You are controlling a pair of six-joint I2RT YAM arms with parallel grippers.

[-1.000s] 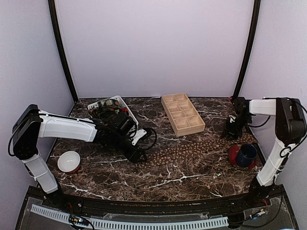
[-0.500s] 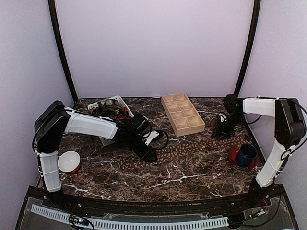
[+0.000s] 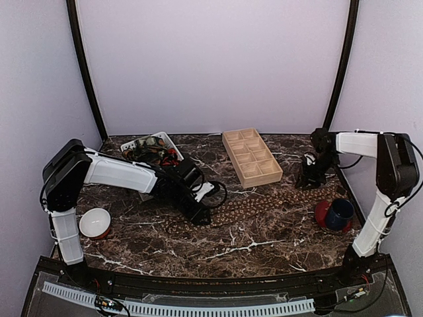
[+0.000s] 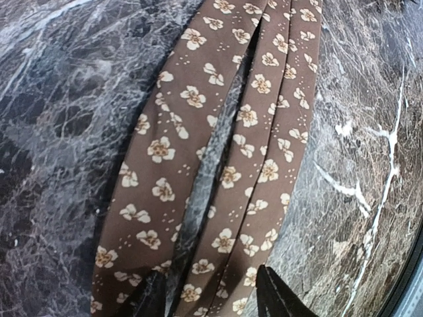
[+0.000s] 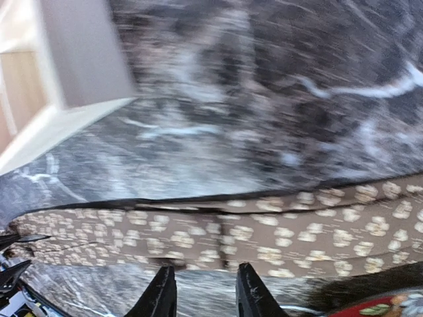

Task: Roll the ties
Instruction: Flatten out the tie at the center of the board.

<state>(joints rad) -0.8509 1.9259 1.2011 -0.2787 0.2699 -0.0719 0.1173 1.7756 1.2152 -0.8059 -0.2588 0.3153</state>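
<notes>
The brown tie with small tan flowers (image 3: 264, 203) lies stretched across the table, from front left toward the right edge. In the left wrist view it lies as overlapping strips (image 4: 218, 145) with table showing between them. My left gripper (image 3: 200, 212) is low over the tie's left part, and its open jaws (image 4: 213, 297) straddle the strips without holding them. My right gripper (image 3: 308, 179) hovers over the tie's right part, open (image 5: 206, 290), with bare table between its tips and the tie (image 5: 284, 238) just beyond them. Other ties lie bunched in the white basket (image 3: 173, 150).
A wooden divided tray (image 3: 251, 156) stands at the back centre and shows in the right wrist view (image 5: 39, 72). A blue mug on a red plate (image 3: 336, 214) sits by the tie's right end. A white bowl (image 3: 96, 222) sits at the front left.
My left gripper moved right along the tie. A loose stretch of tie now trails to its front left. My right gripper shifted a little to the left; its view is blurred by motion.
</notes>
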